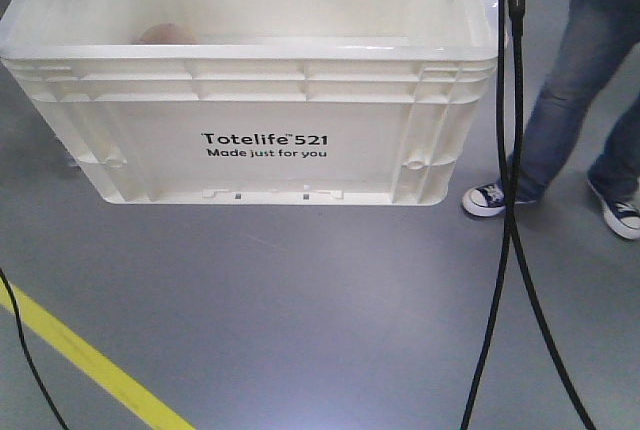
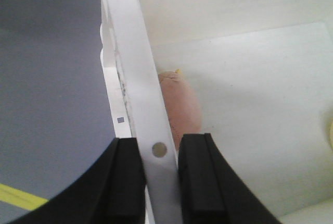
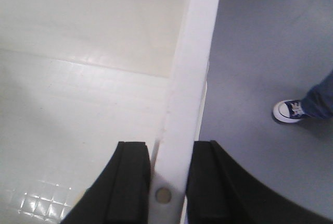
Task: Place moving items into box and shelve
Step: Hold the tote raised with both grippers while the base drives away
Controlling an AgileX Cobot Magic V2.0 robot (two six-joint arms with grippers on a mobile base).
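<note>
The left gripper (image 2: 160, 147) and right gripper (image 3: 170, 151) pinch the ribbed plastic box (image 1: 250, 100).

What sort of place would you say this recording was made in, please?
Probably a warehouse, workshop or lab floor rather than a home: a smooth grey floor with a painted yellow line, a white plastic crate of the storage kind, and a bystander in jeans and sneakers close by.
</note>
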